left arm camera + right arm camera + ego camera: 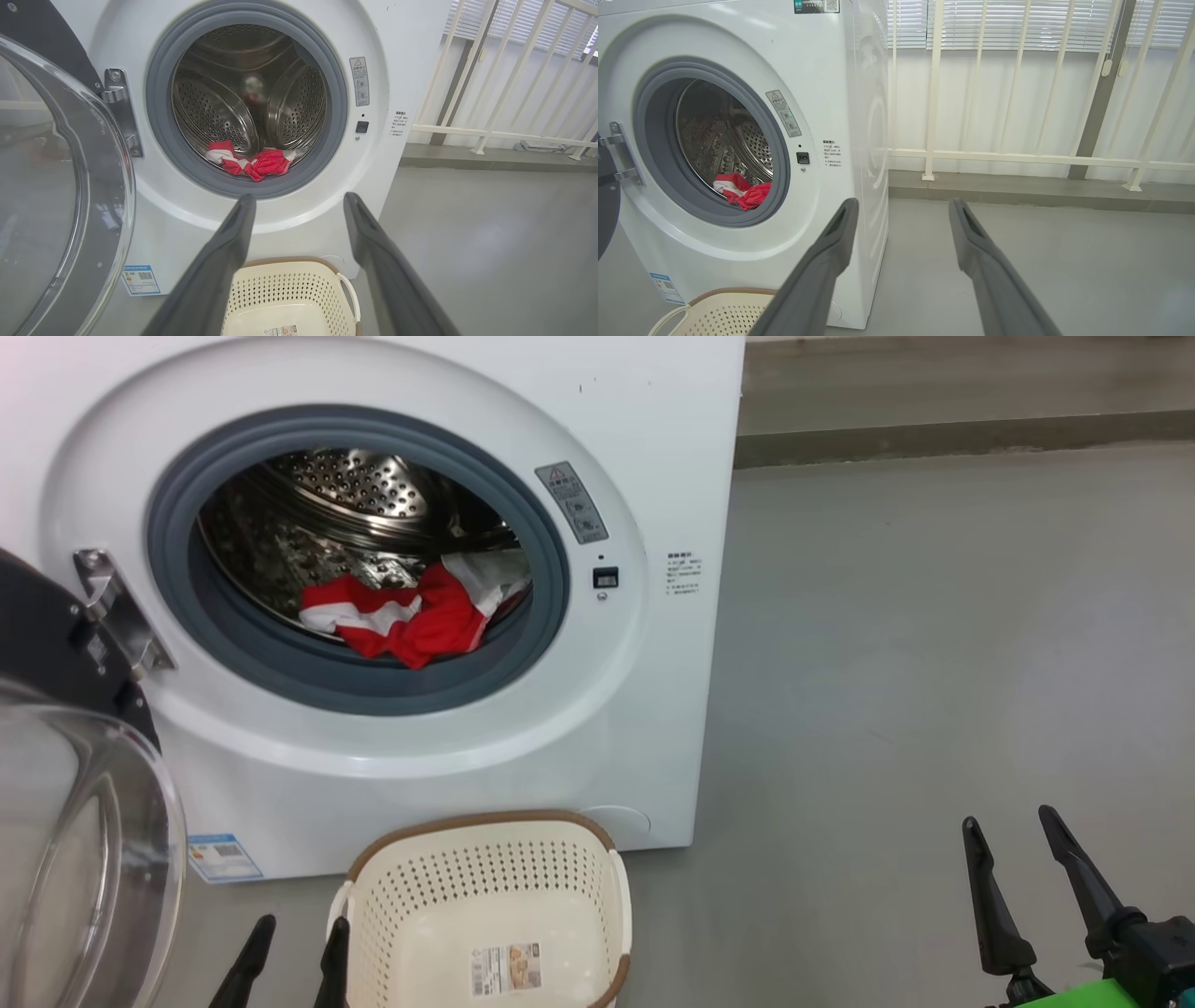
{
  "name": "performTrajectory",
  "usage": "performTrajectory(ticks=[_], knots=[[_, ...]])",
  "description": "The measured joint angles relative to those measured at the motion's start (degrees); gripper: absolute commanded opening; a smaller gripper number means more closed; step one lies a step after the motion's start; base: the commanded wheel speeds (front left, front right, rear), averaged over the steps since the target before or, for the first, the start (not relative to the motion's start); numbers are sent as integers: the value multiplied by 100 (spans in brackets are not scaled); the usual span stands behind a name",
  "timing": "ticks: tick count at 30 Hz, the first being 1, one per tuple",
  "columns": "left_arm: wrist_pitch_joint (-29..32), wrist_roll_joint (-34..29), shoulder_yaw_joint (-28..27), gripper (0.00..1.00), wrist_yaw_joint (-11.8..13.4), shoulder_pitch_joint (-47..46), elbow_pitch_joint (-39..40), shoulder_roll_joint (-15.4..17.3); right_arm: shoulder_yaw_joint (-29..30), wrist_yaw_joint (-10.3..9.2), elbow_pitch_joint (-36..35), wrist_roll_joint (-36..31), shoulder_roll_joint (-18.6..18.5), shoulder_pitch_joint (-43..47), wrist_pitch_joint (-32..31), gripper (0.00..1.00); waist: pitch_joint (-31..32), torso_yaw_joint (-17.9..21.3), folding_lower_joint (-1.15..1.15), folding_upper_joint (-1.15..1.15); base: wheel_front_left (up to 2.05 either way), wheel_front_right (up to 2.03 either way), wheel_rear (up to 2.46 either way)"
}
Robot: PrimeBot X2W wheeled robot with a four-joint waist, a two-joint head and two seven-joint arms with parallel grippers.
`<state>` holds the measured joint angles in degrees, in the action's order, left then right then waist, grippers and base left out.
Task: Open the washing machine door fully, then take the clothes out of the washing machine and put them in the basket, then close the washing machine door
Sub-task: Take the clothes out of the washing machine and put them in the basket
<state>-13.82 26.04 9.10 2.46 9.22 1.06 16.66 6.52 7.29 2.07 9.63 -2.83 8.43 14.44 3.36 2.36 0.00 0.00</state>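
One clothes bundle (411, 616) in washing machine (653, 476) (door (84, 859) open), one basket (467, 887); left gripper (302, 926), right gripper (1009, 817) spread empty.

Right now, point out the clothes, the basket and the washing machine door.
clothes (439, 621), head view, on the red fold at the heap's middle.
basket (485, 818), head view, on the far brown rim.
washing machine door (51, 186), left wrist view, on the clear glass bowl.

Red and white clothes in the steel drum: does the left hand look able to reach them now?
Probably yes. The round glass-centred door stands swung aside, the grey-ringed drum mouth is unblocked, and the open left hand points straight at the red and white clothes.
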Motion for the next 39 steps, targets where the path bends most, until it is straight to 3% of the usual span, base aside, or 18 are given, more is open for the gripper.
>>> performTrajectory(ticks=[8, 32, 39], knots=[[-15, 23, -7, 100, -2, -8, 32, 1, -3, 0, 30, 57, -27, -1, -1, 100, 3, -9, 0, 0, 82, -82, 0], [-16, 57, 23, 100, 12, -24, 130, 7, -105, 0, 31, 47, -59, -1, -1, 100, -107, -44, 0, 0, 1, -1, 0], [-14, 86, 29, 100, 63, -366, 168, -148, -164, 0, -23, 46, -99, -27, 1, 100, -294, -106, 0, 0, 0, 0, 0]])
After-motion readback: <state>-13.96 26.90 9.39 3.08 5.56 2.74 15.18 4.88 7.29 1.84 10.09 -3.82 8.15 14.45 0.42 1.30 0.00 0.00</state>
